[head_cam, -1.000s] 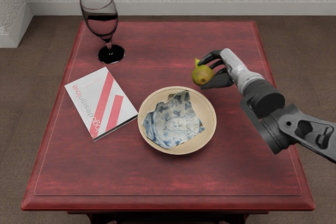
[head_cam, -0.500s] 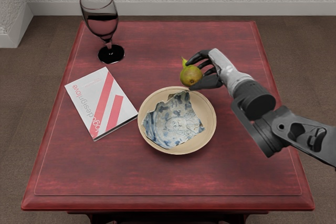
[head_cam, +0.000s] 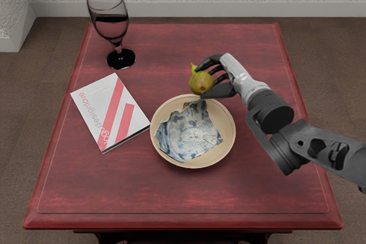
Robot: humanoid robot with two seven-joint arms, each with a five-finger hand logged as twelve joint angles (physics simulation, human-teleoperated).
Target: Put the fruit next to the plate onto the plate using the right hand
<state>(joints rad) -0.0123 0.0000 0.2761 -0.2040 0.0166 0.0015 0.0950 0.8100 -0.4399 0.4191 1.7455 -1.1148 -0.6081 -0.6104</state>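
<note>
A small yellow-green pear with a short stem hangs in the air just above the far rim of the plate. My right hand is shut on it, dark fingers curled over its right side and thumb beneath. The arm comes in from the right edge. The plate is a tan shallow dish with a blue-and-white patterned centre, standing in the middle of the red table. The left arm does not show.
A wine glass stands at the far left of the red wooden table. A white booklet with red stripes lies to the left of the plate.
My right hand has carried the pear leftwards, from right of the plate to above its far rim. The forearm has swung a little leftwards, still to the right of the plate.
</note>
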